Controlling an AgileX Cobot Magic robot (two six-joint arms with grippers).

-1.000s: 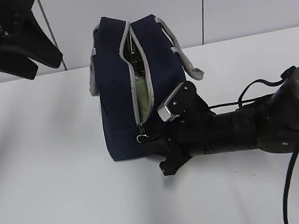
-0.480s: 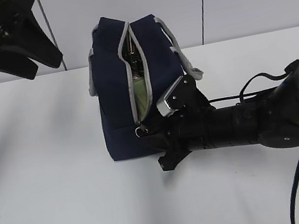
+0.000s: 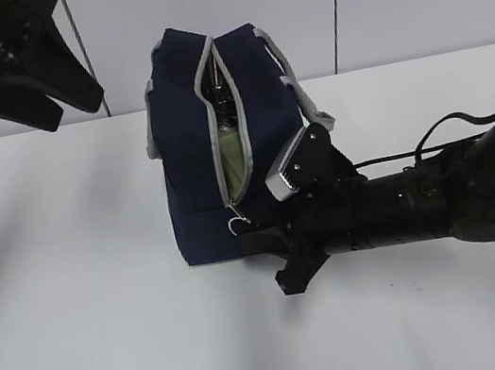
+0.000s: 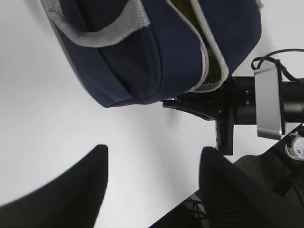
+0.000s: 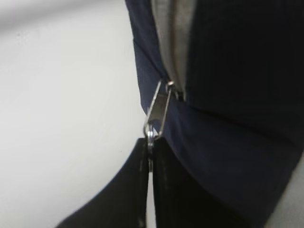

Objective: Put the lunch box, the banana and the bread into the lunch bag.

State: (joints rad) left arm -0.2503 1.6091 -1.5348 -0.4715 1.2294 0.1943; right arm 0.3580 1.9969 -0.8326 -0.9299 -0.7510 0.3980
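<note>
Lunch bag [image 3: 193,147], navy with a grey zipper strip [image 3: 217,133] and grey strap handles [image 3: 303,89], stands upright near the middle of a white bench [image 3: 94,346], its zipper parted to show a sage-green surface [image 3: 234,154] inside. The right end effector [image 3: 248,233] reaches in low from the right, its jaws clenched on the metal zipper pull [image 5: 159,111] at the bag's lower front corner; the right wrist view shows the small ring of the pull pinched between the two dark fingers [image 5: 130,190]. The left end effector [image 3: 69,97] hangs raised at upper left, well apart from the bag, its fingers spread and holding nothing. From the left wrist view the bag lies beyond those parted fingers [image 4: 71,190], with the right arm [image 4: 266,102] just beside its corner.
</note>
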